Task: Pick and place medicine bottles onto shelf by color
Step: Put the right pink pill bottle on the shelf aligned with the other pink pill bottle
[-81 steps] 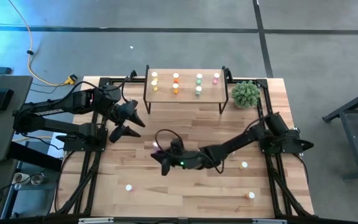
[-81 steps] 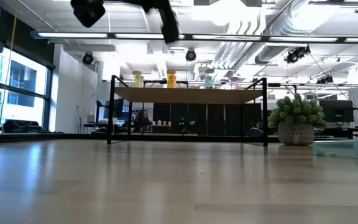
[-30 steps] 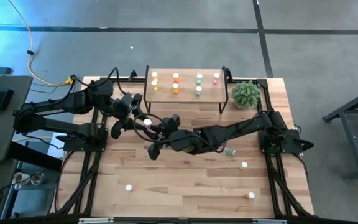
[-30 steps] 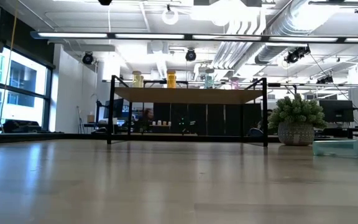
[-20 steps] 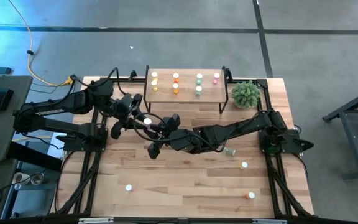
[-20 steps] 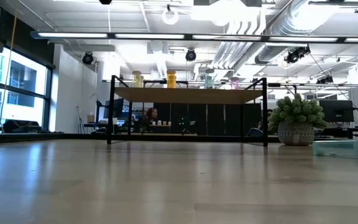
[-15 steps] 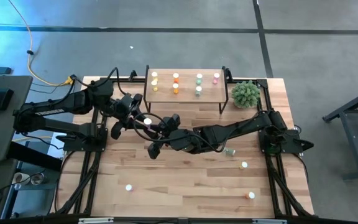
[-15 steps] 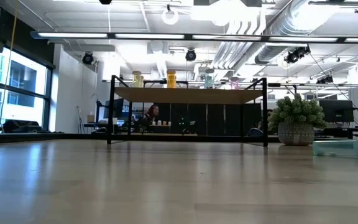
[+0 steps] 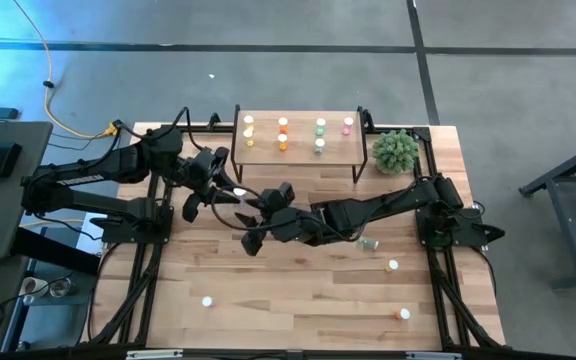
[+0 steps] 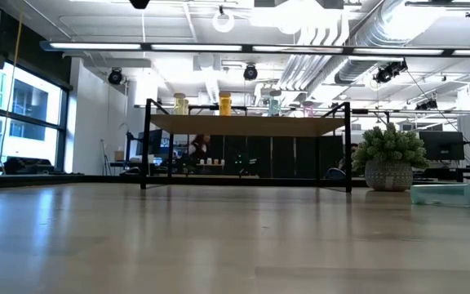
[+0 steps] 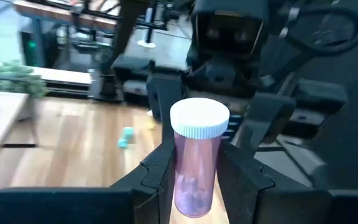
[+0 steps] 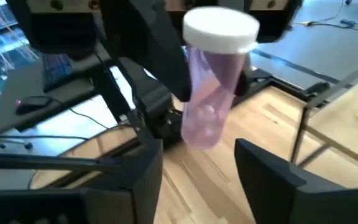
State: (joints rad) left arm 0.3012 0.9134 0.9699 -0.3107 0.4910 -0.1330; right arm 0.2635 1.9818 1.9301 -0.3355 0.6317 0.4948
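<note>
A pink medicine bottle with a white cap stands upright in the air over the table's left middle, with my left gripper shut on it. My right gripper faces it from the table's right side, open; its fingers stand on either side of the bottle and apart from it. In the high view the two grippers meet at the bottle, in front of the shelf. The shelf carries yellow, orange, green and pink bottles. My left gripper pinches the upper part of the bottle's pink body between its two fingers. The fingers come nearly level from the table's left side. The bottle stands upright with its cap up, lifted clear of the table.
A green plant ball stands right of the shelf. Loose bottles lie on the table: a green one, one near it, an orange one at the front right and one at the front left.
My right gripper has risen and opened, still beside the pink bottle. The bottle has passed from my right gripper to my left gripper.
</note>
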